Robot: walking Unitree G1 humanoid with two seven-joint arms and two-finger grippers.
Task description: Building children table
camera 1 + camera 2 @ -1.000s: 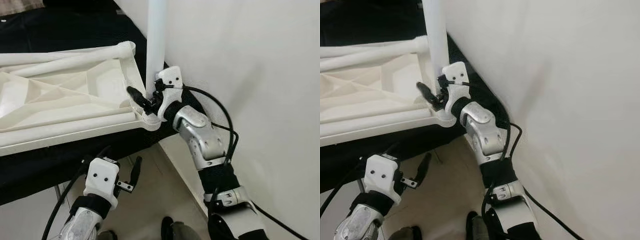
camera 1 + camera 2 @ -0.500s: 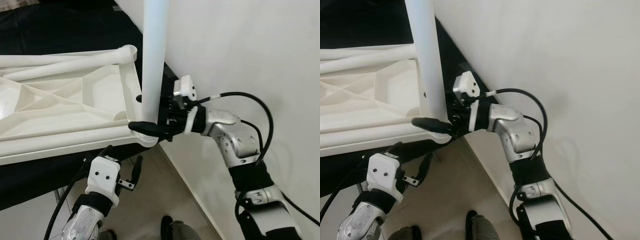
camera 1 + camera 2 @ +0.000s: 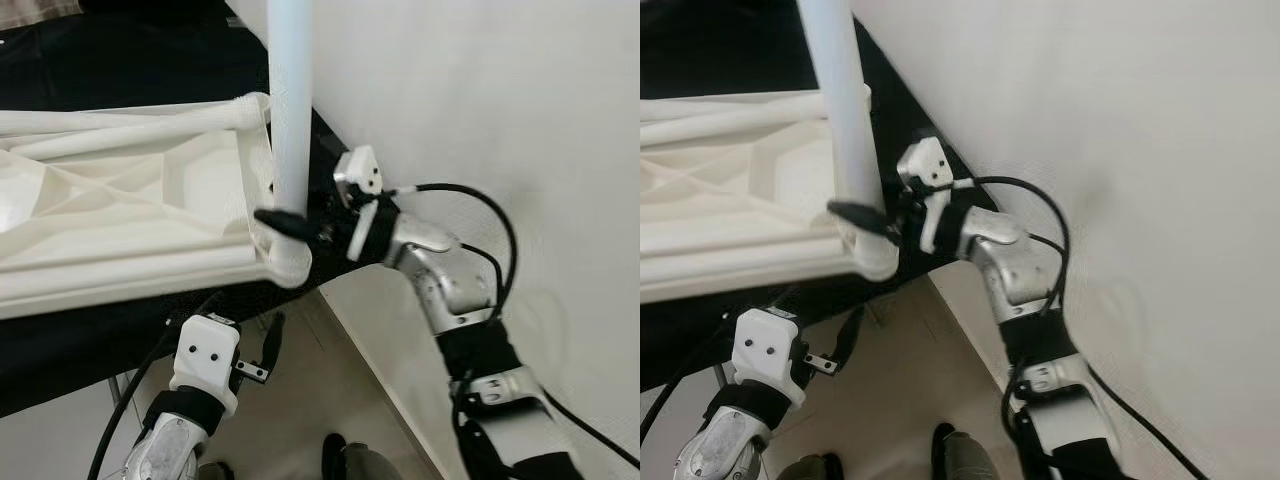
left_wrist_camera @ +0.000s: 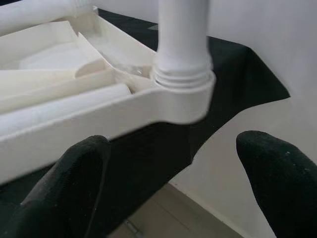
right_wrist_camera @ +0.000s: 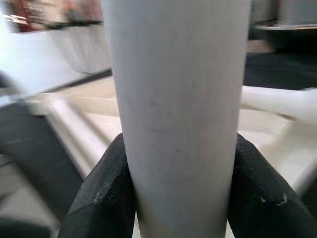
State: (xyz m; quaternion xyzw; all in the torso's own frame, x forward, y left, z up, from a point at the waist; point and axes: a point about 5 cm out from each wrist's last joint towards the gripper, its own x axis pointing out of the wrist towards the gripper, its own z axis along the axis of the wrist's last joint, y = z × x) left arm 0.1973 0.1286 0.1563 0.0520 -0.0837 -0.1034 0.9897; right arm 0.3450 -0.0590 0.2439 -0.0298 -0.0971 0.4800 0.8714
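A white plastic tabletop [image 3: 130, 215] lies upside down on a black surface, ribs facing up. A white table leg [image 3: 290, 100] stands upright in its near right corner socket [image 4: 183, 94]. My right gripper [image 3: 295, 222] is shut on the leg just above the socket, one black finger [image 3: 278, 220] across its front; in the right wrist view the leg [image 5: 178, 114] sits squeezed between both pads. My left gripper [image 3: 255, 350] hangs open below the tabletop's front edge, its fingers [image 4: 74, 178] spread beneath the corner and touching nothing.
A white wall [image 3: 500, 120] runs close along the right side, just behind my right arm. The black surface [image 3: 120, 60] stretches back under the tabletop. Another white leg [image 3: 120, 118] lies along the tabletop's far edge. Pale floor [image 3: 300, 400] shows below.
My right gripper has swung from in front of the leg round to its side and closed on it near the socket. The left arm has stayed put.
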